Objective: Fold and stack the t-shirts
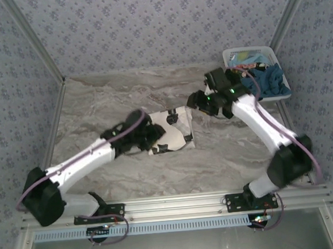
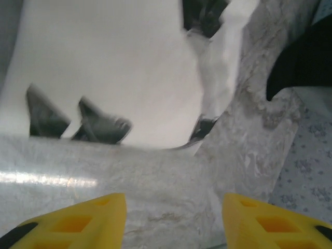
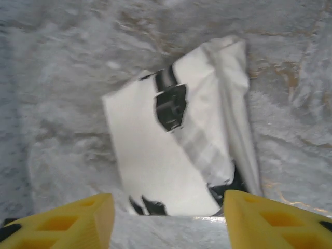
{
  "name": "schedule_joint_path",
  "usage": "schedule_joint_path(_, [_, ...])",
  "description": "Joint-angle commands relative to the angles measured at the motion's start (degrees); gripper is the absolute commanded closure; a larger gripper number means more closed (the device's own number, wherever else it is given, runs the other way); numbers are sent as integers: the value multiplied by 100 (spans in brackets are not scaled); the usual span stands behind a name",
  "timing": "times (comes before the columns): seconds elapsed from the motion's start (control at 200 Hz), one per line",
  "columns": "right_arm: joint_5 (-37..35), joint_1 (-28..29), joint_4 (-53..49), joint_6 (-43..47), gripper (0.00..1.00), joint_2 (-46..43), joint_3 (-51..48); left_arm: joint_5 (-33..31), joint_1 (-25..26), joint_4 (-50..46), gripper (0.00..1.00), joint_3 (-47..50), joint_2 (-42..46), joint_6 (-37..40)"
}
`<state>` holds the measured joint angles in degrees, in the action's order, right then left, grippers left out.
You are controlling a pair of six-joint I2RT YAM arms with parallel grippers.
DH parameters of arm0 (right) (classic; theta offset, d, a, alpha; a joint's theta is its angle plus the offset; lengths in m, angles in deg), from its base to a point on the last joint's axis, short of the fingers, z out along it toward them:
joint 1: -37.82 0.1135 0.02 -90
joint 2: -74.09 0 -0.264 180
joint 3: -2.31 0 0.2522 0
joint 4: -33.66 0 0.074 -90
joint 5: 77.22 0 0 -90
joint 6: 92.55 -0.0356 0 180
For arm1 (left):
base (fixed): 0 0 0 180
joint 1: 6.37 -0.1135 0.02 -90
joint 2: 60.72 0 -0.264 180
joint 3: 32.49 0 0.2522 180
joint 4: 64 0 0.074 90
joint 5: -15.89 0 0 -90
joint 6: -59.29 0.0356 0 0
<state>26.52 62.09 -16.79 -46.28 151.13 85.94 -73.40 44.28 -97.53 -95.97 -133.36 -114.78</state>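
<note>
**Operator:** State the position of the off-white t-shirt (image 1: 175, 126).

**Technician:** It lies folded into a compact rectangle near the centre of the marble-patterned table (image 1: 95, 101). Its black printed marks face up. In the right wrist view, one long edge of the shirt (image 3: 140, 155) shows stacked fold layers.

**Operator:** State the condition of the left gripper (image 2: 174, 220).

**Technician:** The jaws stand apart with nothing between them. The yellow fingers (image 2: 83, 220) hover above bare table, just short of the shirt's near edge (image 2: 114, 67). In the top view, the gripper sits over the left end of the folded shirt.

**Operator:** And the right gripper (image 3: 168, 218)?

**Technician:** The jaws are also apart and hold nothing. The fingers (image 3: 270, 218) frame the shirt from above without touching it. In the top view, the gripper (image 1: 196, 101) sits just beside the shirt's far right corner.

**Operator:** Locate the remaining garments.

**Technician:** A teal-blue t-shirt (image 1: 269, 79) lies bunched in the white plastic basket (image 1: 247, 49) at the far right corner of the table, well apart from the folded shirt. More cloth lies behind it in the basket, but the garment type cannot be told.
</note>
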Motion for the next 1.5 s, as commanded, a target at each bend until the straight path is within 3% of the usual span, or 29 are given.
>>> schedule_joint_path(0.0, [36, 251, 1147, -684, 36, -960, -1441, -1907, 692, 886, 43, 681, 12, -3016])
schedule_joint_path(0.1, [84, 381, 1343, -1073, 35, -1757, -2227, -2823, 1258, 1394, 35, 710, -458, -4162])
schedule_joint_path(0.225, [109, 390, 934, -1067, 35, -2106, -2478, -2856, 1428, 2539, 33, 673, -1374, -4840])
schedule_joint_path(0.55, [331, 172, 397, -652, 36, -2210, -2377, -3177, 1655, 3440, 37, 349, -2648, -5963])
schedule_joint_path(0.794, [439, 127, 390, -646, 37, -2211, -2478, -3347, 1483, 4056, 67, 101, -3509, -6304])
schedule_joint_path(0.954, [471, 97, 369, -655, 39, -2207, -2493, -3435, 1142, 4540, 95, 28, -3863, -6151])
schedule_joint_path(1.054, [433, 83, 276, -637, 39, -2208, -2404, -3376, 706, 4505, 100, 233, -3683, -5762])
schedule_joint_path(1.234, [457, 8, 73, -469, 39, -2123, -2202, -1931, -813, 4620, 100, 1004, -2982, -3904])
schedule_joint_path(1.384, [503, -11, 174, -369, 39, -1928, -2010, -599, -2590, 4003, 100, 1290, -2291, -1893])
schedule_joint_path(1.494, [572, -11, 469, -198, 39, -1793, -1908, 714, -4016, 3241, 100, 861, -2308, -339])
